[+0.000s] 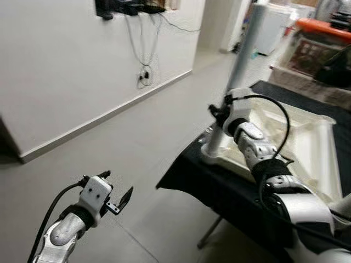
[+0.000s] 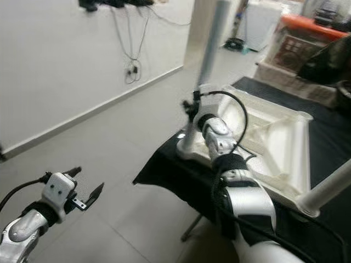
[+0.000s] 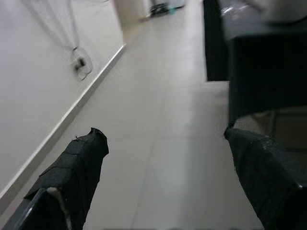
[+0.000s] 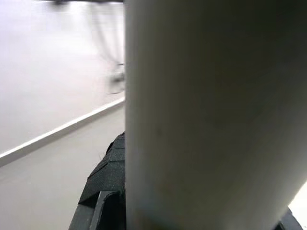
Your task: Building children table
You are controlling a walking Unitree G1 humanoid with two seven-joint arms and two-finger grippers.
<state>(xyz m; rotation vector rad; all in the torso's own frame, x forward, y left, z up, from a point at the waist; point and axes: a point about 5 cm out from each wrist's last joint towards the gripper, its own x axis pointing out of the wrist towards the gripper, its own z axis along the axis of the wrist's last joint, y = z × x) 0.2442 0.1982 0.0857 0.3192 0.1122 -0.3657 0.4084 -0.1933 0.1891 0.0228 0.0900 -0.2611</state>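
A white plastic children's tabletop (image 1: 307, 143) lies upside down on a black-covered stand (image 1: 219, 192). A grey-white leg (image 1: 241, 60) stands upright in its near left corner socket. My right gripper (image 1: 220, 116) is shut on this leg low down, just above the socket; in the right wrist view the leg (image 4: 211, 115) sits right between the black fingers (image 4: 103, 187). Another leg (image 2: 329, 189) sticks out at the right. My left gripper (image 1: 116, 193) hangs open over the floor, left of the stand, holding nothing.
A white wall (image 1: 66, 66) with a baseboard and dangling cables (image 1: 143, 71) runs along the left. Grey tiled floor (image 1: 142, 131) lies between the wall and the stand. Boxes and an orange object (image 1: 323, 27) are at the back right.
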